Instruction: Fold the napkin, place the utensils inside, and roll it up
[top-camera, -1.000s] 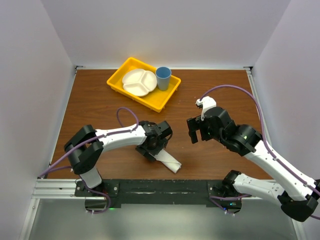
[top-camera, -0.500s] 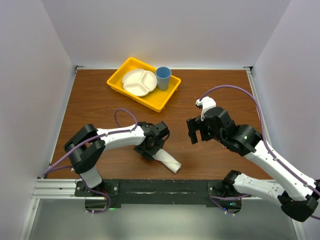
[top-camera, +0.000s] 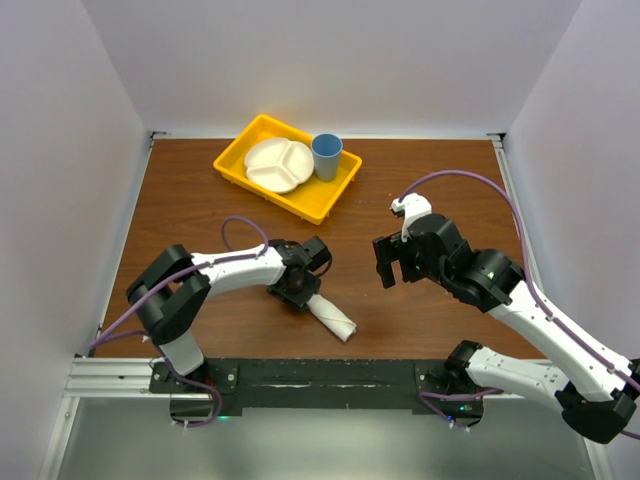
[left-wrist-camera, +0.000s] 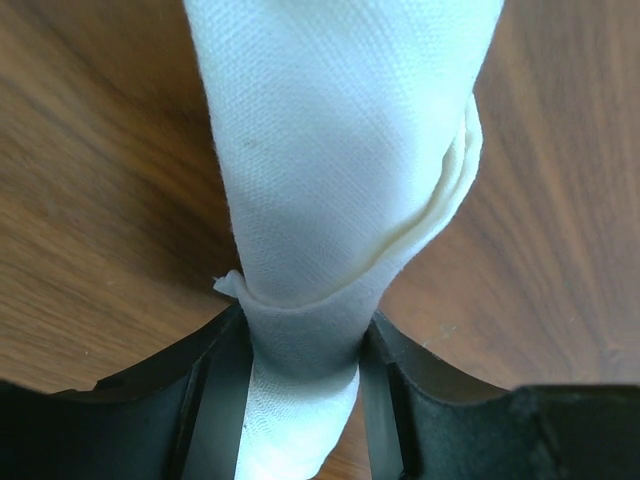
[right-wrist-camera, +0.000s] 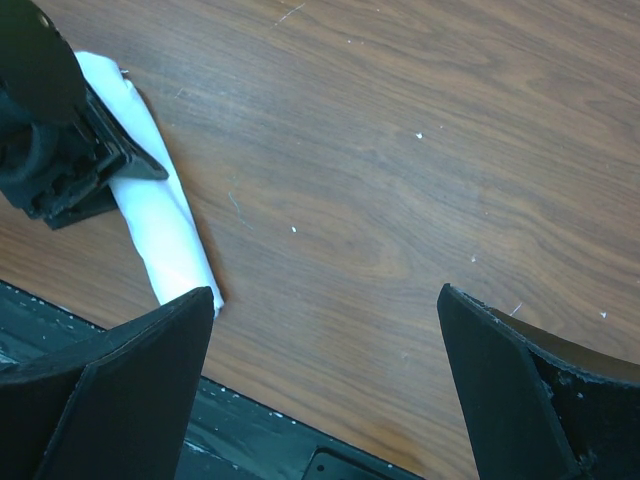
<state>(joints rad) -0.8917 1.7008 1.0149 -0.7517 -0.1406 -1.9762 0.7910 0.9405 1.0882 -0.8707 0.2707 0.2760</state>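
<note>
The left jaws pinch the napkin (left-wrist-camera: 330, 200) roll's middle; the right jaws hang spread. Lifting there could unwind it.

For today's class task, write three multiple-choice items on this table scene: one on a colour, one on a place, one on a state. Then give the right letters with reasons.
1. What colour is the plastic cup standing in the yellow plastic tray? A red; B blue; C green.
2. Where does the rolled white cloth napkin lie? A in the tray; B on the brown wooden table, near the arms' bases; C inside the cup.
3. How is the right tool? A shut on the napkin; B shut on the cup; C open, holding nothing.
Answers: 1 B, the top view shows a blue cup. 2 B, the roll lies on bare wood by the near edge. 3 C, its jaws stand wide apart over bare wood.
</note>
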